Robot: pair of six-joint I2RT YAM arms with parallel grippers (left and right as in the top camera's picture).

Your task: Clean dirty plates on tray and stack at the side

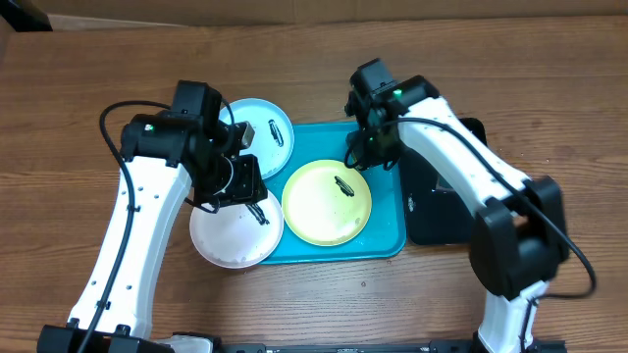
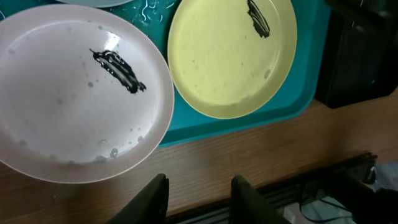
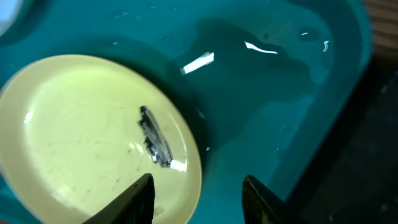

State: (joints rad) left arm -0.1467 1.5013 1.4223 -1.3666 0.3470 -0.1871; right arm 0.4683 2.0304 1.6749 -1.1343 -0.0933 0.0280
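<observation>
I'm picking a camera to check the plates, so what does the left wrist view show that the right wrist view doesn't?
Only the left wrist: the white plate with a dark smear, and the wooden table. Larger in the right wrist: a bare, wet stretch of the tray with bright glints. Both: the yellow plate, dark smear on it, lying in the tray.

Lighting even and bright overhead; white glare streaks on the wet tray [image 3: 280,74]; right wrist view soft, fingers [image 3: 140,196] blurred.
</observation>
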